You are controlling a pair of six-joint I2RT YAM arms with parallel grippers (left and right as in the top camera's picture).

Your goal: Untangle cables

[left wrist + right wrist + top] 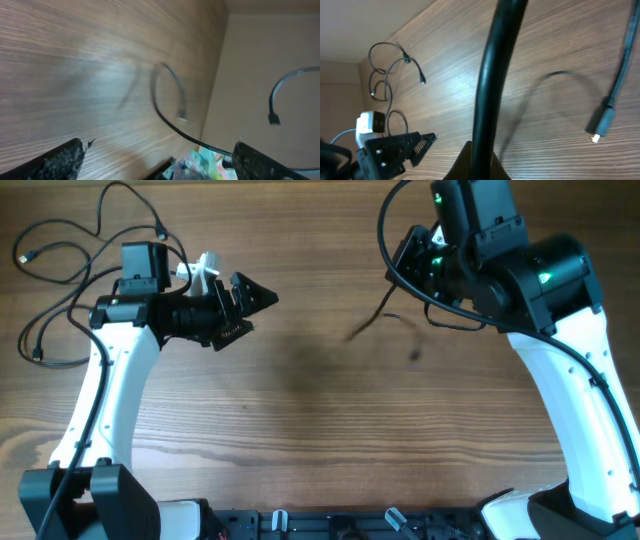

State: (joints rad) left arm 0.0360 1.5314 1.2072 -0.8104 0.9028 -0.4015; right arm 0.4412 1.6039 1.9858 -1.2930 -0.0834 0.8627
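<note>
Cables [62,302]: likely light, limp, slick; best pinched beside a plug [601,127]; left tool [250,317] wide, empty; right tool [474,164] clamped on one

Robotics lab / test bench, by the look of it. Evidence: two white-and-black robot arms, left [112,380] & right [585,390], based at the near edge of a wood-grain table [300,440]. Green status lights [545,278] on the right one, thin black cables [605,120] as props, plain beige surface [270,50] past the table edge.
</note>
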